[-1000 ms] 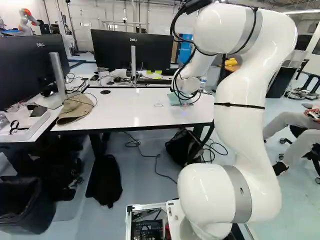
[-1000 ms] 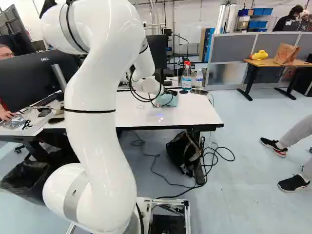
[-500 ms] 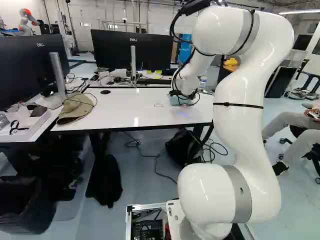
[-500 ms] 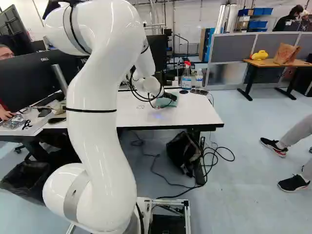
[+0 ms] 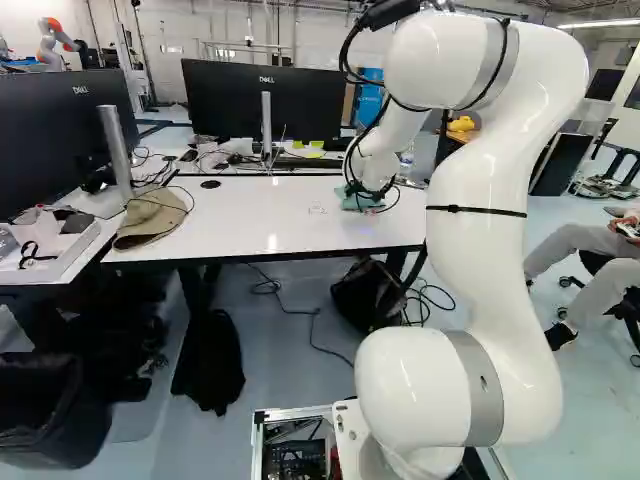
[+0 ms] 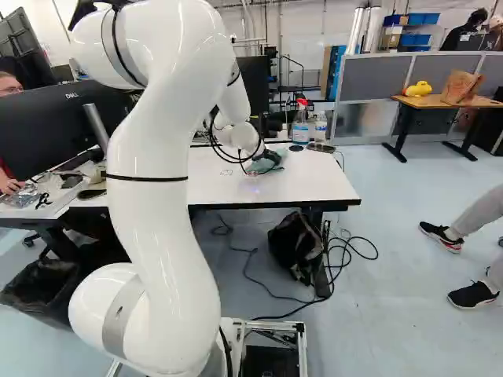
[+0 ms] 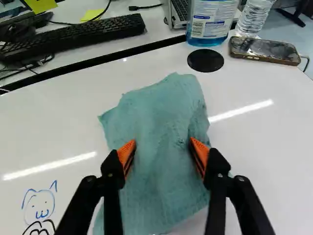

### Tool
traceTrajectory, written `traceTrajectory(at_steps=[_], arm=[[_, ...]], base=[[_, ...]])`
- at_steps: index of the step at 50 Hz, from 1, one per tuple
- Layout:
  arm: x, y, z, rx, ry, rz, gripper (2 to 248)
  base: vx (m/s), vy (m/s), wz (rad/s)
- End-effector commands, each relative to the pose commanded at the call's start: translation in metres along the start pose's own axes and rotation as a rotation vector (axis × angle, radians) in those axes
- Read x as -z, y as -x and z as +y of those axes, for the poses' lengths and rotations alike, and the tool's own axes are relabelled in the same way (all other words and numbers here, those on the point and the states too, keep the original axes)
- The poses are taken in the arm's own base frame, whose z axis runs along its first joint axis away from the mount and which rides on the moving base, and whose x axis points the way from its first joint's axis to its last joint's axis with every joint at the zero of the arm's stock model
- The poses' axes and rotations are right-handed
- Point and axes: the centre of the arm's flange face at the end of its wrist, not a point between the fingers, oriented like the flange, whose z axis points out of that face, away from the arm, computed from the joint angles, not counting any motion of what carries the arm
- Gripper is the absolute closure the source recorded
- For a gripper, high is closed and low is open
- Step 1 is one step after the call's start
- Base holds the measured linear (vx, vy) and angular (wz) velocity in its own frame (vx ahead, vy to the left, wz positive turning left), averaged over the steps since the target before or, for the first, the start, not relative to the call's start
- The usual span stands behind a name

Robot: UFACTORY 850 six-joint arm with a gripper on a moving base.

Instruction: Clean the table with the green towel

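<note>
At the right of the tabletop in the left base view, my gripper (image 5: 368,190) is down at the green towel (image 5: 350,200), partly hidden by cables and the wrist. In the wrist view the gripper (image 7: 163,151) is open, its two orange-padded fingers well apart. The towel (image 7: 161,117) lies rumpled on the white table (image 7: 254,147), between and under them, and reaches past the fingertips. Small folds show beside one pad. A marker drawing of a cat-like face (image 7: 39,204) is on the table to one side of the gripper.
Beyond the towel are a black disc (image 7: 205,60), a spray bottle (image 6: 300,124), a water bottle (image 6: 321,126), a phone (image 7: 265,50) and a keyboard (image 7: 73,39). A cap (image 5: 152,217) and monitors (image 5: 262,100) stand farther left. Another robot (image 5: 55,42) is in the background.
The arm has shifted slightly, with its wrist coming down a little toward the towel. The towel looks more rumpled and drawn in around the gripper. The base has not moved.
</note>
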Motion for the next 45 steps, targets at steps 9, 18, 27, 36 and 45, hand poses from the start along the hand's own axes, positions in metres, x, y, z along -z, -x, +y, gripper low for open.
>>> traceTrajectory(at_steps=[9, 18, 27, 36, 45], arm=[[0.000, 0.000, 0.000, 0.000, 0.000, 0.000, 128], [0.000, 0.000, 0.000, 0.000, 0.000, 0.000, 197], [0.000, 0.000, 0.000, 0.000, 0.000, 0.000, 203], [0.006, -0.004, 0.000, 0.000, -0.001, 0.010, 203], [0.014, -0.011, -0.001, -0.001, -0.003, 0.026, 203]], base=[[0.000, 0.000, 0.000], [0.000, 0.000, 0.000], [0.000, 0.000, 0.000], [0.000, 0.000, 0.000], [0.000, 0.000, 0.000]])
